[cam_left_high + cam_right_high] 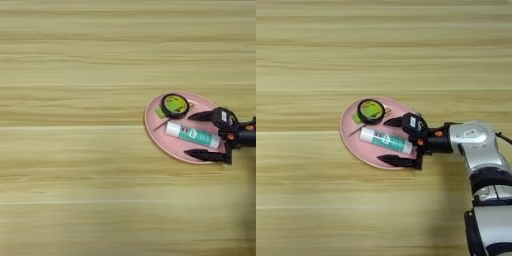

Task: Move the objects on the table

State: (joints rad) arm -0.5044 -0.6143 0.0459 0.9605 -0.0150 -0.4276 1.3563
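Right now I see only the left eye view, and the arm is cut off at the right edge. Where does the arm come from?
Observer: The silver forearm runs level from the right into the gripper. Behind it, the arm turns down at the elbow and leaves at the bottom edge.
Operator: Is the forearm above the plate?
Observer: No. It is over the table, to the right of the pink plate. Only the black fingers reach over the plate, spread apart with one on each side of the glue stick.
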